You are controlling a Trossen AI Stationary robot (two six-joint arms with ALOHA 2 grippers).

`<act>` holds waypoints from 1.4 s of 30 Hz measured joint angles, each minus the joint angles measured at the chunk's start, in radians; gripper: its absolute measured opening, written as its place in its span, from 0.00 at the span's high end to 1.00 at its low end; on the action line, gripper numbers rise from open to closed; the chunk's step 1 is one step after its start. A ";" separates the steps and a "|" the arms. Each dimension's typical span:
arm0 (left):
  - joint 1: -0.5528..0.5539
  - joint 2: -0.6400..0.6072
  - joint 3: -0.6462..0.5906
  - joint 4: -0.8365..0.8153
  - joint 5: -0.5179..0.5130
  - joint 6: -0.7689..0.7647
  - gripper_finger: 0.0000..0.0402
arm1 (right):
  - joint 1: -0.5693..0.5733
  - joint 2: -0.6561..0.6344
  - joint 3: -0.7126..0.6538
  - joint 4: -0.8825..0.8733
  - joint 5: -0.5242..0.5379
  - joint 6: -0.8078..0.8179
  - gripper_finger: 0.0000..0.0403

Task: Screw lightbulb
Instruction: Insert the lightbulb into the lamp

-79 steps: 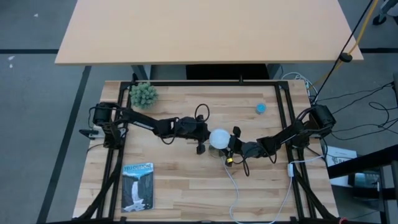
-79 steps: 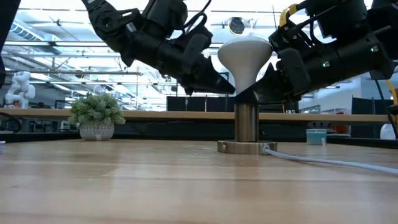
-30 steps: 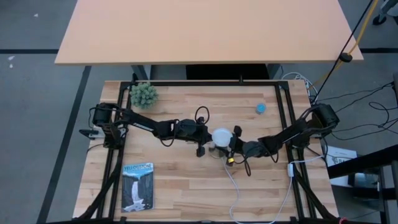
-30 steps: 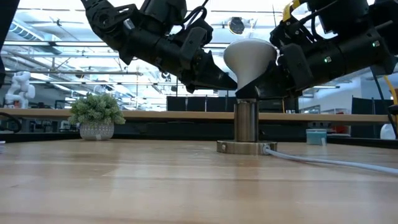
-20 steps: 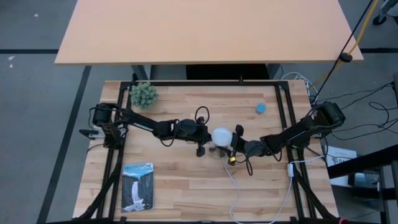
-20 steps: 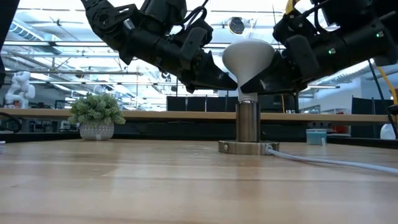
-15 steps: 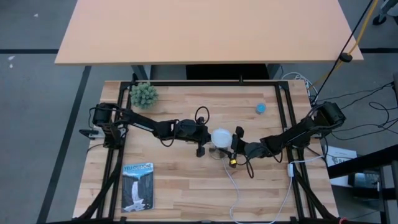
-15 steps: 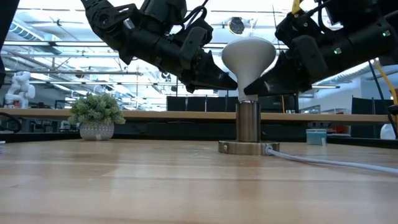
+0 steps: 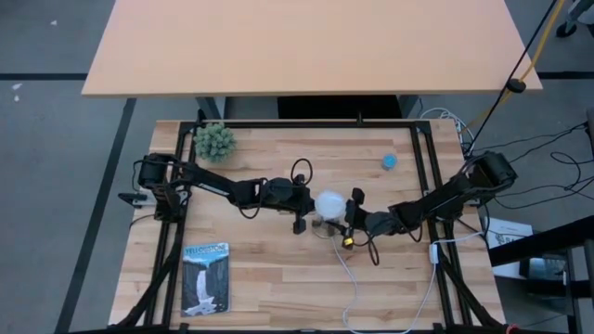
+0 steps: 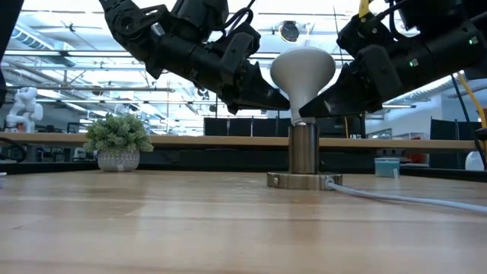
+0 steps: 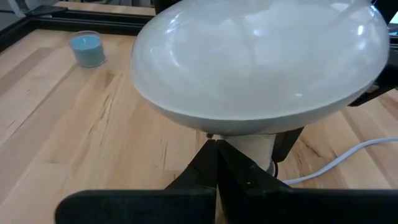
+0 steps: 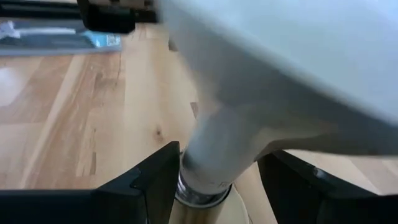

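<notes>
The lightbulb (image 10: 303,70) stands upright at the middle of the desk (image 9: 269,269), dome up, its narrow screw end entering the top of a metal socket post (image 10: 303,149) whose round base rests on the wood with a white cord (image 10: 396,196) trailing off to the right. Its long axis is vertical, in line with the post, so the coming turn has to go about that upright line. The right tool (image 12: 211,177) comes in from the right and has its fingers set narrowly on either side of the white neck just above the socket, not holding it. The left tool (image 11: 217,168) reaches in from the left, its tips together and nosed up against the neck under the dome, gripping nothing. Both arms are equally close, meeting at the bulb. There is open wood all round; a small plant (image 9: 214,140) sits far left, a blue cap (image 9: 389,160) far right, a booklet (image 9: 205,277) near left, all well apart.
</notes>
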 joint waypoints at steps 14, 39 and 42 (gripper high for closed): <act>0.000 0.000 0.000 0.000 0.001 0.003 1.00 | 0.002 -0.106 0.000 -0.158 -0.060 0.050 0.48; 0.000 0.000 0.000 0.041 0.002 0.002 1.00 | 0.006 -0.153 0.001 -0.228 -0.087 0.004 0.78; 0.000 0.000 0.000 0.048 0.002 0.002 1.00 | 0.006 -0.153 0.001 -0.228 -0.087 -0.008 0.80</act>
